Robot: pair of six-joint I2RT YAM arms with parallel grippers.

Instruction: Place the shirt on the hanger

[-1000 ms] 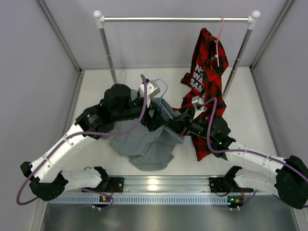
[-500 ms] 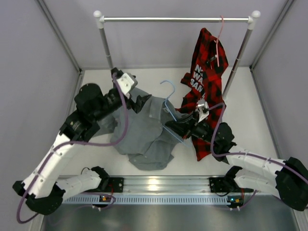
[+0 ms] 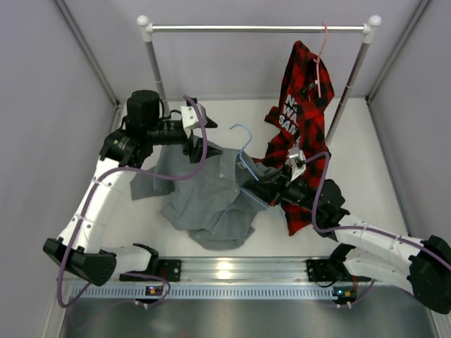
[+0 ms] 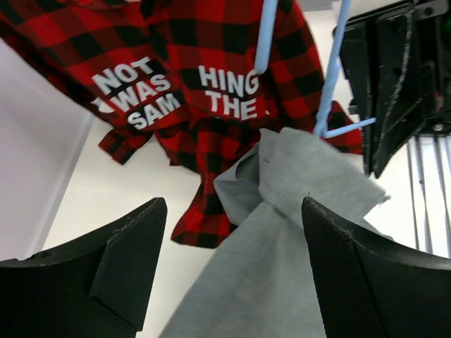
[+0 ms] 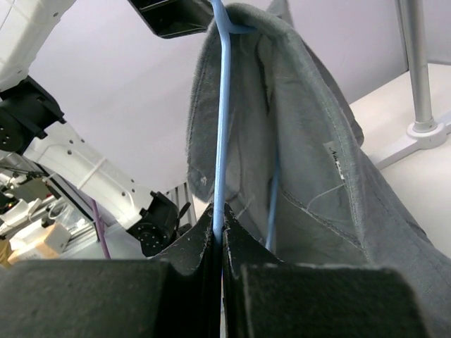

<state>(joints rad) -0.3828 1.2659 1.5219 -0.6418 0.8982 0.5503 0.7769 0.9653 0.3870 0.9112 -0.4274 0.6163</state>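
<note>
The grey shirt (image 3: 204,201) lies crumpled on the table, its collar end draped over the light-blue hanger (image 3: 243,151). My right gripper (image 3: 262,189) is shut on the hanger's near shoulder, and the right wrist view shows the hanger (image 5: 224,105) pinched at the fingertips (image 5: 243,236) with the shirt (image 5: 310,148) hung over its other shoulder. My left gripper (image 3: 204,149) hovers open over the shirt's upper left part. In the left wrist view its gripper (image 4: 232,208) has wide-apart jaws, with the shirt (image 4: 282,267) running beneath and between them toward the hanger (image 4: 331,77).
A clothes rail (image 3: 257,29) on two posts (image 3: 156,70) spans the back. A red-and-black plaid shirt (image 3: 299,105) hangs from it on a pink hanger (image 3: 323,49), its tail reaching the table beside my right arm. Grey walls close in on both sides.
My left arm has swung back to the left and up, away from the hanger. The shirt's left side has spread out to the left. My right gripper has kept its hold.
</note>
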